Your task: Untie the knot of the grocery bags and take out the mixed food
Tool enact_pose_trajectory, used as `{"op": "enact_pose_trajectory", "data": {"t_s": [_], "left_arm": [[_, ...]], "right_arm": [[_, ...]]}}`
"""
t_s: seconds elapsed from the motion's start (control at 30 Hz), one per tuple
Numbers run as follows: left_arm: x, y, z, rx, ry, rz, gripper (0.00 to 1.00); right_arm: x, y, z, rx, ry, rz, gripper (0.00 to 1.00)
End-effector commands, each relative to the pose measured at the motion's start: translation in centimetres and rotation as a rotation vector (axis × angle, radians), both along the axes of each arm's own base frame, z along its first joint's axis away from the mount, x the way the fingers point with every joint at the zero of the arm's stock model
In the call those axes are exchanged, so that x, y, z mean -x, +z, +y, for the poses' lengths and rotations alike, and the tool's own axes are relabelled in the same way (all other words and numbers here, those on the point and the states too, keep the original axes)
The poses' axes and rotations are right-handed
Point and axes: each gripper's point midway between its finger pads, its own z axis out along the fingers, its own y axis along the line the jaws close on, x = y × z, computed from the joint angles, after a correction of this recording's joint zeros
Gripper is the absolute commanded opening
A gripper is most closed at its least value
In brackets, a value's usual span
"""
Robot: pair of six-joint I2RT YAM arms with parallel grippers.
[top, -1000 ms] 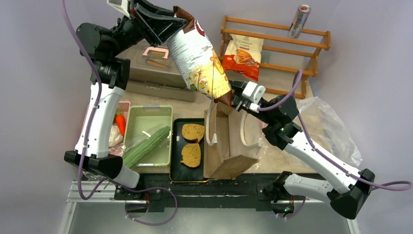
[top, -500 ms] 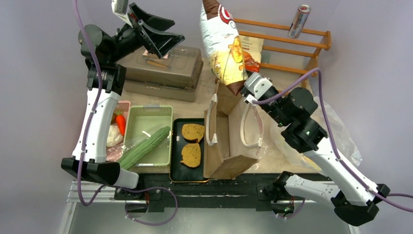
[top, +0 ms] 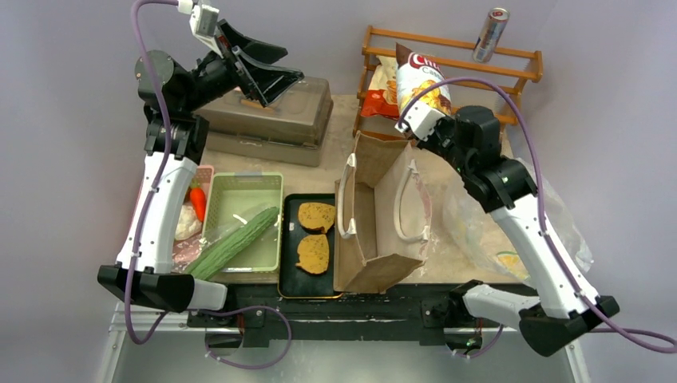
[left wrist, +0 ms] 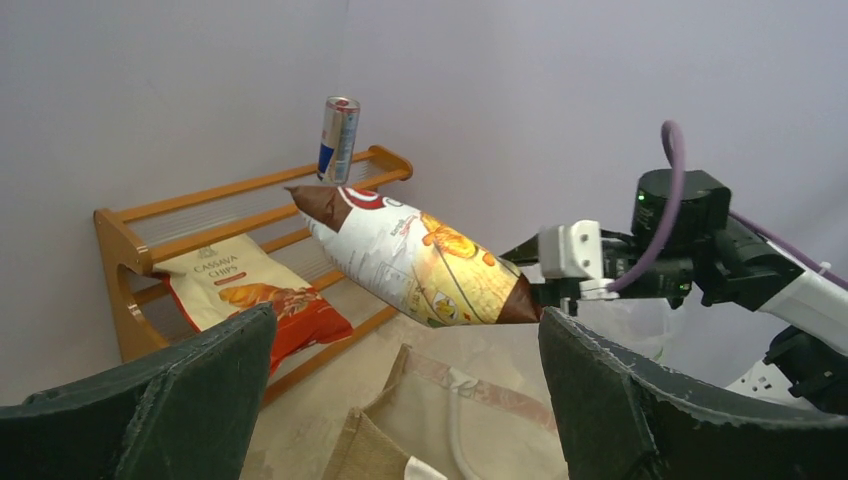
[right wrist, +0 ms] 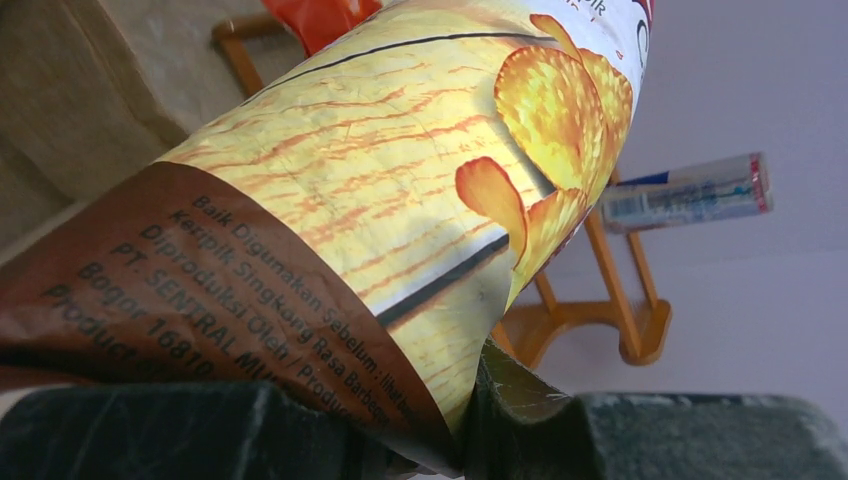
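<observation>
The left arm is bent upward at the far left of the tabletop (top: 331, 163). Its claw (top: 287, 65) is spread wide, with nothing between the fingers, above the grey-brown lidded case (top: 271, 120). The right arm is stretched forward past the paper bag (top: 379, 215). Its claw (top: 409, 121) is closed narrowly on the brown end of the snack packet (top: 423, 84). The packet is held in the air, tilted, with its far end before the wooden rack (top: 447, 48) and near the drink can (top: 489, 35).

The paper bag is standing open in the middle, just beside the black tray (top: 289, 279) with two toast slices (top: 313, 254). The cucumber (top: 235, 239) is laid slanted across the green basket (top: 243, 177). The transparent plastic bag (top: 551, 215) is seen crumpled at the right edge, under the right forearm. Open room is left between the two claws, over the mouth of the paper bag.
</observation>
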Motion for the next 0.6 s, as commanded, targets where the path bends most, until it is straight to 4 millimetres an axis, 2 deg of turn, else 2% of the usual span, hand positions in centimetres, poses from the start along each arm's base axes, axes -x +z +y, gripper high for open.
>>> {"op": "enact_pose_trajectory", "data": {"t_s": [0.0, 0.23, 0.37, 0.57], "left_arm": [[1.2, 1.2, 0.5, 0.003, 0.003, -0.061, 1.0], [1.5, 1.2, 0.8, -0.009, 0.016, -0.061, 1.0], [1.6, 1.1, 0.9, -0.014, 0.013, -0.061, 1.0], [1.6, 1.1, 0.8, -0.004, 0.008, -0.053, 1.0]], "right_arm": [[-1.3, 0.7, -3.1, 0.111, -0.084, 0.022, 0.0], [-4.7, -0.4, -5.7, 0.231, -0.15, 0.126, 0.0], [-5.1, -1.3, -6.0, 0.284, -0.114, 0.182, 0.0], [-5.8, -2.5, -7.7, 0.376, -0.113, 0.234, 0.0]]}}
